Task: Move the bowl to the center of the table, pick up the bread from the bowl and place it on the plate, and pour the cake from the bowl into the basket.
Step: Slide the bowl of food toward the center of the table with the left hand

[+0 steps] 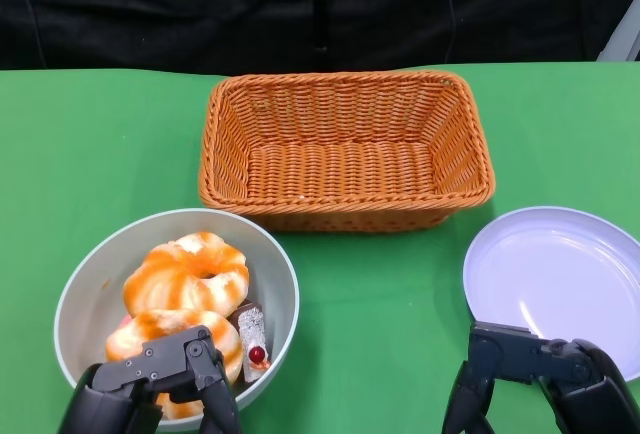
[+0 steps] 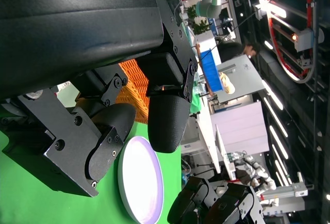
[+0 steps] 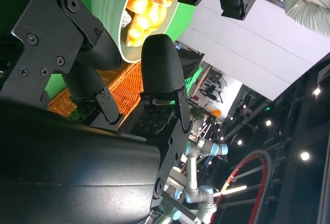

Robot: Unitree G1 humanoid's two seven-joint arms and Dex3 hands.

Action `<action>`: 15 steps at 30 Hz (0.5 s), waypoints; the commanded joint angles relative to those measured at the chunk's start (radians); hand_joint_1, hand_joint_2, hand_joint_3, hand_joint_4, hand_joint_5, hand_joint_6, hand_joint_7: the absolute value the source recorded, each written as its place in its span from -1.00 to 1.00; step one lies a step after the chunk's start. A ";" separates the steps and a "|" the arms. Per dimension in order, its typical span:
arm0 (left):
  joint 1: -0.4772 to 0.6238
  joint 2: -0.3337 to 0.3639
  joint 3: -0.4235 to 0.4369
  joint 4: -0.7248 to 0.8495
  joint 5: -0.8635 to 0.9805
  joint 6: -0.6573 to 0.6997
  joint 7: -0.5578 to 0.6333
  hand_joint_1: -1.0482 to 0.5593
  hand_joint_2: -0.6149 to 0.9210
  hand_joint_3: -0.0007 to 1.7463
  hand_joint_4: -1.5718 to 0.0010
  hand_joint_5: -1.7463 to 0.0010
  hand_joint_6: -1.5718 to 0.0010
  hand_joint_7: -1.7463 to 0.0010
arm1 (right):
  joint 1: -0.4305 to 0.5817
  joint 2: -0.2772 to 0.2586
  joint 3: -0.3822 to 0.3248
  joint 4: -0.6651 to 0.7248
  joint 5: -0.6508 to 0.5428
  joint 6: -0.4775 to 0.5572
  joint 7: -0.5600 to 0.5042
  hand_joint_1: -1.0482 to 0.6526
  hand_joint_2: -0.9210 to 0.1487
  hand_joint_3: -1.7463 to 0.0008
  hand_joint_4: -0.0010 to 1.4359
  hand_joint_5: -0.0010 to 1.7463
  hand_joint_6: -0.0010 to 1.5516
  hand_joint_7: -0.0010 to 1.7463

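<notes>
Pale grey round bowl (image 1: 85,284) sitting at the table's near left, not yet centred, holding two orange-glazed ring breads (image 1: 186,272) and a small cherry-topped cake slice (image 1: 254,338). Woven orange basket (image 1: 345,204) and lilac plate (image 1: 560,274) both empty. Left hand (image 1: 150,384) and right hand (image 1: 540,379) hovering with fingers apart, gripping nothing. All three steps left to do

No readable text, label, brand, number or sign is showing in any of the three views; nothing legible is appearing on the basket (image 1: 345,149), the bowl (image 1: 95,269), the plate (image 1: 560,279), or on the blurred room background seen from the wrist cameras
</notes>
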 commanded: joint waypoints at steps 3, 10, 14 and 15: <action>0.005 0.011 0.002 -0.004 -0.010 0.003 -0.008 0.37 0.20 0.84 -0.20 -0.96 -0.12 -0.71 | 0.006 -0.003 0.004 -0.010 -0.018 -0.004 -0.002 0.34 0.58 -1.00 0.28 0.96 0.17 0.61; 0.003 0.006 0.010 -0.006 -0.015 -0.004 -0.002 0.37 0.22 0.81 -0.18 -0.94 -0.11 -0.71 | 0.004 0.002 0.005 -0.006 -0.022 -0.009 -0.007 0.35 0.58 -1.00 0.28 0.96 0.17 0.61; -0.001 -0.002 0.016 -0.006 -0.028 -0.009 0.002 0.37 0.22 0.82 -0.18 -0.94 -0.10 -0.70 | 0.006 0.002 0.007 -0.007 -0.026 -0.007 -0.009 0.35 0.58 -1.00 0.28 0.96 0.17 0.61; -0.003 -0.007 0.022 -0.006 -0.036 -0.013 0.006 0.36 0.31 0.66 -0.08 -0.84 -0.04 -0.62 | 0.006 0.003 0.008 -0.009 -0.027 -0.007 -0.009 0.35 0.58 -1.00 0.28 0.96 0.17 0.61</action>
